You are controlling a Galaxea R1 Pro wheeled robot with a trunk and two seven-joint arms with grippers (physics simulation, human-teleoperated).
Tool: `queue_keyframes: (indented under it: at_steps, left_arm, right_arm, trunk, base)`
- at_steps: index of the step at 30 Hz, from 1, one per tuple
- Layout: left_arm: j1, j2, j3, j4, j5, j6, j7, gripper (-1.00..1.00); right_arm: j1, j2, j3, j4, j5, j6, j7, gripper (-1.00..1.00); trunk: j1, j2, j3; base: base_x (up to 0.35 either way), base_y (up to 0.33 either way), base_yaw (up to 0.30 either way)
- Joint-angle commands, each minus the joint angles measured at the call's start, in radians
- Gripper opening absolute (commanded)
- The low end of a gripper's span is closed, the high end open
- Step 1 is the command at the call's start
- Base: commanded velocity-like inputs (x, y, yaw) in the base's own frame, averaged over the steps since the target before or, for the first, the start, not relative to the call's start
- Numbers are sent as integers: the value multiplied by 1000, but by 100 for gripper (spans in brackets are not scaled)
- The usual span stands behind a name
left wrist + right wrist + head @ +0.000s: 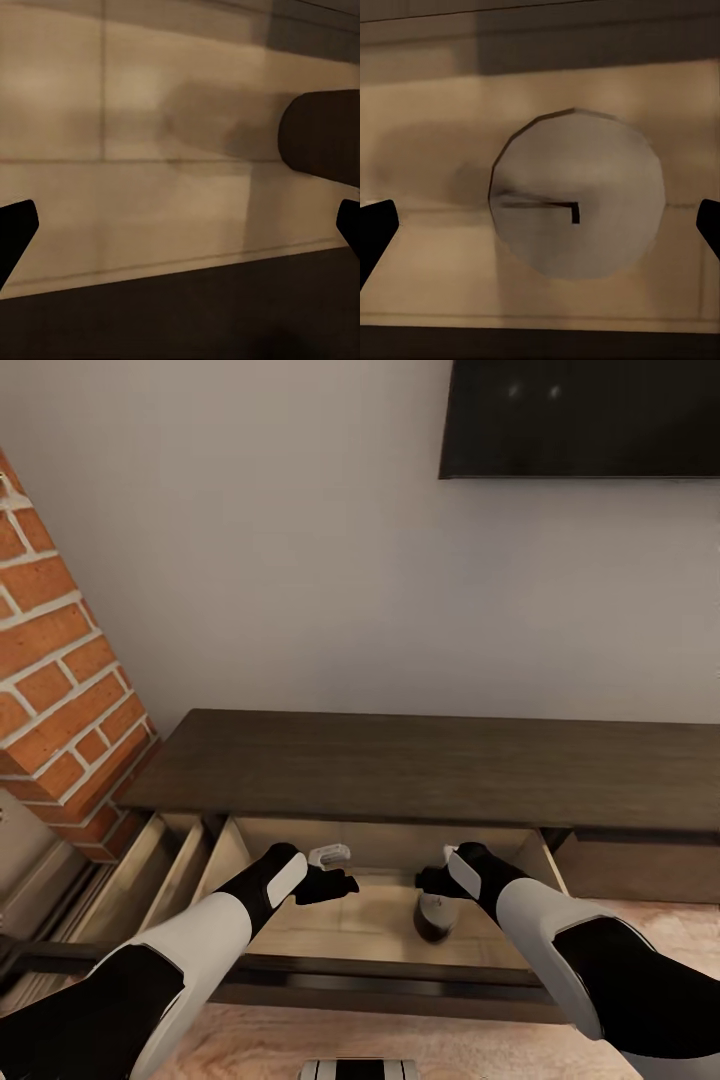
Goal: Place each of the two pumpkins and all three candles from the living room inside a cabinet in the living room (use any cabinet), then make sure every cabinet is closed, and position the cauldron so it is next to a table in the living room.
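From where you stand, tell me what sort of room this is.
Probably a living room: a long low dark-wood cabinet stands against a plain wall, a dark wall-mounted screen hangs above it, and a brick column rises beside it.

We see an evenly and softly lit head view; the pale wall (300,560) has no glare, and the screen (580,418) carries two faint reflections. The open drawer (370,920) lies dimmer, under the cabinet top's shadow. Both wrist views are dim and blurry, and the candle (577,202) casts a soft shadow.
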State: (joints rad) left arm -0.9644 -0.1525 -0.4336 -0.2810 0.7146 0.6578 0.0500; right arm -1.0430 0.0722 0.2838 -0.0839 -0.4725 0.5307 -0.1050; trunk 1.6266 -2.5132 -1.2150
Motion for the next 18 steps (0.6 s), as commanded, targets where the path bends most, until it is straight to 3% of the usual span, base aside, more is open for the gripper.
queue_keyframes:
  at_steps: [1, 11, 18]
  left_arm:
    - [0, 1, -7, -1, 9, 2, 5, 100]
    - [0, 1, -7, -1, 9, 1, 5, 100]
    - [0, 1, -7, -1, 9, 1, 5, 100]
  right_arm:
    - [0, 0, 6, -2, -11, 5, -7, 100]
    - [0, 0, 6, -2, -11, 5, -7, 100]
    - [0, 0, 6, -2, -11, 5, -7, 100]
  trunk:
    - [-1, 0, -1]
    - [-1, 0, -1]
    - [-4, 1, 26]
  base:
    - [-224, 0, 0]
    - [-50, 0, 0]
    - [-1, 0, 0]
